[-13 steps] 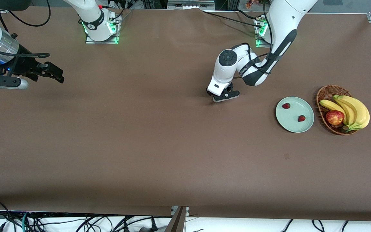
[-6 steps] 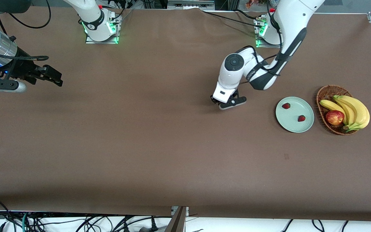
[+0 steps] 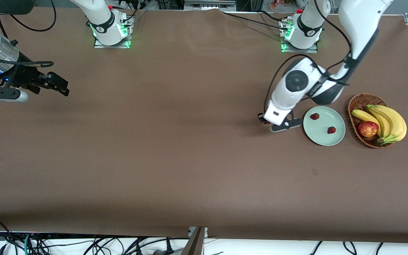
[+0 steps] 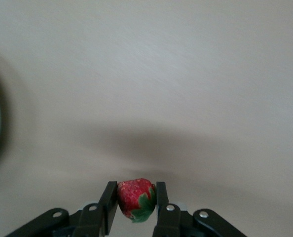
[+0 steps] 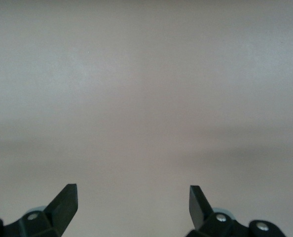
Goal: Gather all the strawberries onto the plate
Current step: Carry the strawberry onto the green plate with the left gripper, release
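A strawberry [image 4: 135, 200] was clamped between the fingers of the left gripper [image 3: 280, 124], held over the table [image 3: 175, 148] just beside the plate [image 3: 318, 136], on which two strawberries [image 3: 315, 116] lay. The right gripper [image 3: 57, 84] was held spread wide and empty over the right arm's end of the table, waiting.

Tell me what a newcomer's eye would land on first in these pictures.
First, the left gripper, shut on a red strawberry, above the table beside the mint-green plate. Two strawberries already lie on that plate. Then the wicker basket of bananas and an apple, toward the left arm's end. The right gripper waits open.
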You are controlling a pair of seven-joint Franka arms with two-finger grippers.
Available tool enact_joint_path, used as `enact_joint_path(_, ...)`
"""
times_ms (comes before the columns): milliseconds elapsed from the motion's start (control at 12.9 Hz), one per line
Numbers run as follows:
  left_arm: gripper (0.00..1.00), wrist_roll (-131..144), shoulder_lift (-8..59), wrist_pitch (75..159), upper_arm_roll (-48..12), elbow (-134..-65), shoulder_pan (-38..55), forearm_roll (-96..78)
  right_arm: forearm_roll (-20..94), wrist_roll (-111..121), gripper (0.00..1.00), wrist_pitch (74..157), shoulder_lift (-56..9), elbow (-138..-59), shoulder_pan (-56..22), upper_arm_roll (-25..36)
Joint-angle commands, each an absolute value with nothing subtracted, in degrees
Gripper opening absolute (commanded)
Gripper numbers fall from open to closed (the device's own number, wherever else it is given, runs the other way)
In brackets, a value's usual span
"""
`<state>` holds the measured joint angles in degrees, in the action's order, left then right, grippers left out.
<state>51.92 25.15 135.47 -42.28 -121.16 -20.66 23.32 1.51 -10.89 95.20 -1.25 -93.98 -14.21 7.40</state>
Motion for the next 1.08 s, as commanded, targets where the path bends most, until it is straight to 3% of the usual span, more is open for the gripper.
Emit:
enact_joint_path(0, 0.17, 39.9, 22.8, 131.2, -34.2, -118.0, -16.5, 16.3, 1.4, -10.8, 1.00, 94.9, -1.7, -92.8, -14.5, 6.9)
enact_joint_path(310, 0.17, 14.8, 18.0, 128.8, -16.4, -117.9, -10.6, 5.1, 1.4, -10.8, 1.00, 94.9, -1.7, -92.8, -14.5, 6.9)
enact_joint_path(542, 0.17, 2.4, 18.1, 128.1, -6.9, -118.0, -8.2, 2.4, 1.5, -10.8, 1.00, 95.0, -1.7, -92.8, -14.5, 6.9)
enact_joint_path(929, 0.20, -1.8, 22.1, 134.5, -4.0, -120.9, -7.1, 0.7, 1.5, -10.8, 1.00, 95.2, -1.7, -92.8, -14.5, 6.9)
enact_joint_path(1006, 0.24, -1.8, 22.5, 135.5, -4.0, -121.4, -7.2, 0.7, 1.5, -10.8, 1.00, 95.6, -1.7, -92.8, -14.5, 6.9)
